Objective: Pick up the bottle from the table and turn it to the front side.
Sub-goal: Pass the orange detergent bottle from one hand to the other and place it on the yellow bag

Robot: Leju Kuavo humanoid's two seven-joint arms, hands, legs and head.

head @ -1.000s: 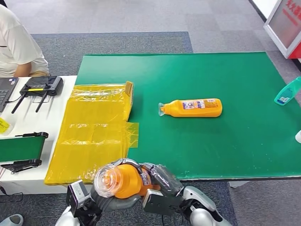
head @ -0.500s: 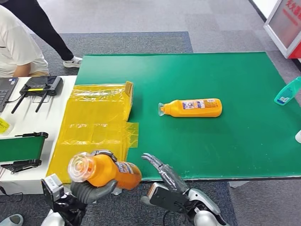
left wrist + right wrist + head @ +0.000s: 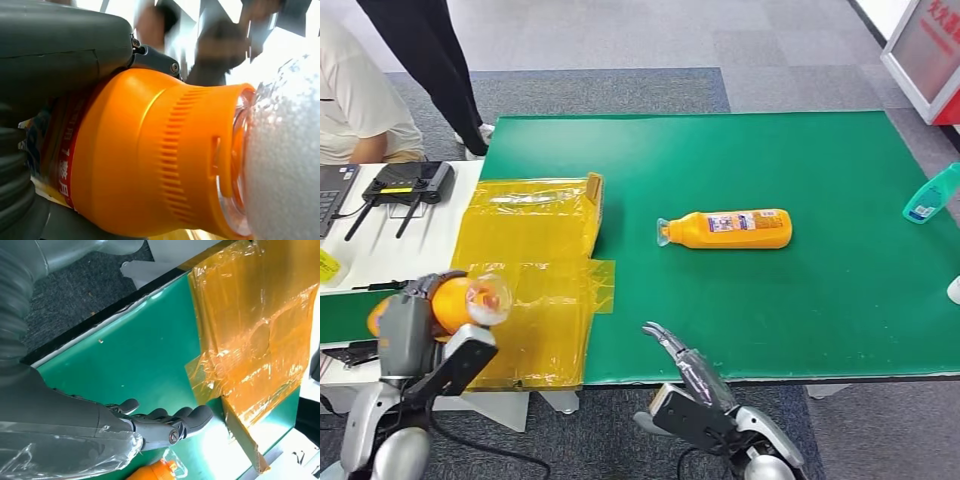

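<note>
My left hand (image 3: 407,330) grips an orange bottle (image 3: 456,303) with a clear cap at the lower left, over the near edge of the yellow sheet. The left wrist view shows that bottle (image 3: 151,155) close up, its ribbed orange neck and clear cap sticking out past my fingers (image 3: 64,45). A second orange bottle (image 3: 731,229) lies on its side on the green mat (image 3: 810,300), cap to the left. My right hand (image 3: 690,375) hangs open at the mat's near edge, holding nothing; its fingers (image 3: 166,420) are extended above the mat.
A yellow plastic sheet (image 3: 524,270) over a cardboard flap covers the left of the table. A teal bottle (image 3: 930,195) lies at the right edge. A controller (image 3: 407,185) and laptop sit far left, near a seated person (image 3: 358,100). Another person's legs (image 3: 433,60) pass behind.
My left hand has carried the orange bottle leftward, away from my right hand, which let go and opened. A walking person's legs have come into view at the back left.
</note>
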